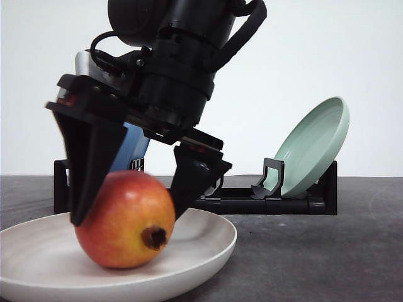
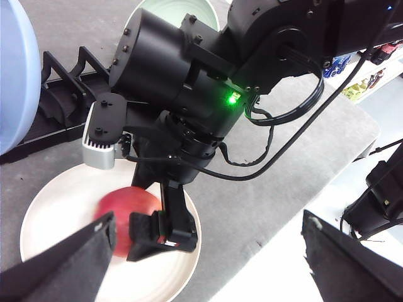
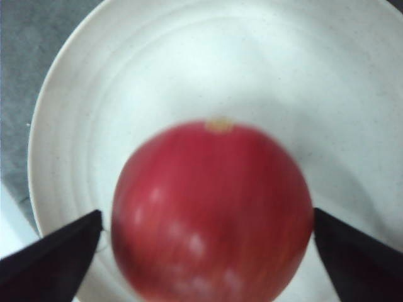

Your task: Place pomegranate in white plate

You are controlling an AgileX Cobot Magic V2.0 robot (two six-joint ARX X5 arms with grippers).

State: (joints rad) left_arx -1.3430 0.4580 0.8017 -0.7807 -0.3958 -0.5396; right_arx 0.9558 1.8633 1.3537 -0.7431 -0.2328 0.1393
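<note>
1. The pomegranate sits at lower left of the front view, resting inside the white plate, its dark calyx nub pointing toward the camera and slightly down. In the right wrist view it is blurred, which suggests it may be moving or just settling.
2. The right gripper straddles the fruit from above. The finger on the frame's left side overlaps the fruit's flank; the other stands close behind its right shoulder. In the right wrist view both finger tips sit at the lower corners, level with the fruit's sides with slight gaps, so the jaws look parted rather than clamped.
3. The left gripper appears at the bottom of its own wrist view, fingers spread wide with nothing between them.
4. Behind the plate, at centre right of the front view, a black rack holds a pale green plate on edge; a blue plate stands behind the arm.
5. Risk, as I judge it: the fruit is round and the plate shallow, so a finger dragging against it on the way up could roll it over the rim.
</note>
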